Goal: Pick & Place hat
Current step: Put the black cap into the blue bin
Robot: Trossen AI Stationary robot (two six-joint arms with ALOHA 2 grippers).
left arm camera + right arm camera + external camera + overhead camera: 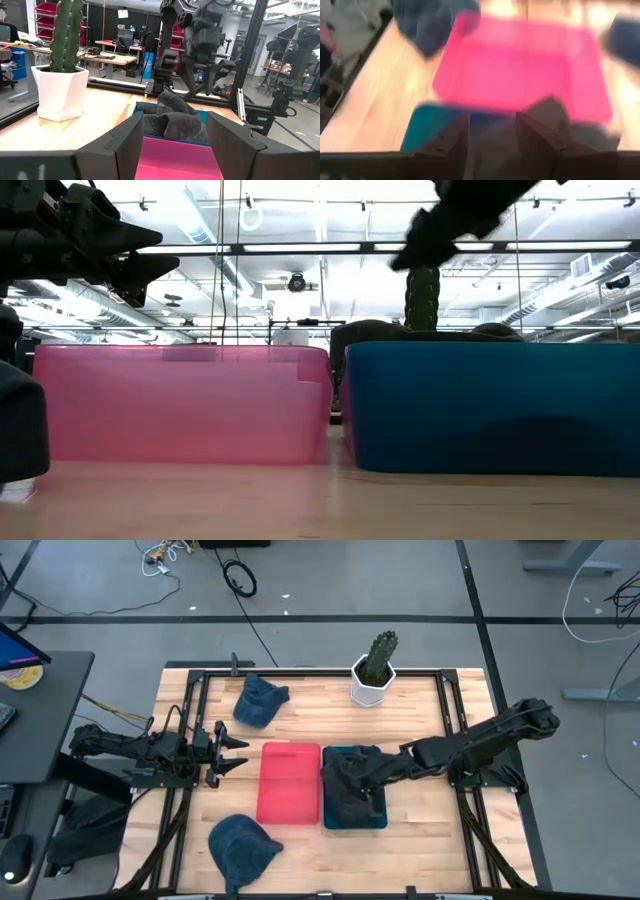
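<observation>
Here, we take the blue bin (354,802) as our landmark for every place below.

Blue bin: it sits on the counter (420,730), touching the long side of the pink bin (290,782), which is bare inside.

Dark hat (350,780): it lies inside the blue bin, crumpled; in the left wrist view it shows as a grey heap (175,117) rising above the bin's rim.

Right claw (352,772): it reaches over the blue bin, right at the dark hat. Its fingers are parted, not closed on the cloth.

Left claw (236,750): it hangs on the far side of the pink bin from the blue bin, fingers spread apart, holding nothing.

Other hats: one blue hat (258,700) lies beyond the pink bin, toward the cactus pot (374,670); a second blue hat (242,845) lies on the counter near the pink bin's opposite end, well apart from the blue bin.

Progress: we judge that one hat is in the blue bin or being set there, with two hats left on the counter.

Heading: the dark hat is too crumpled for us to tell its brim or its long axis.
</observation>
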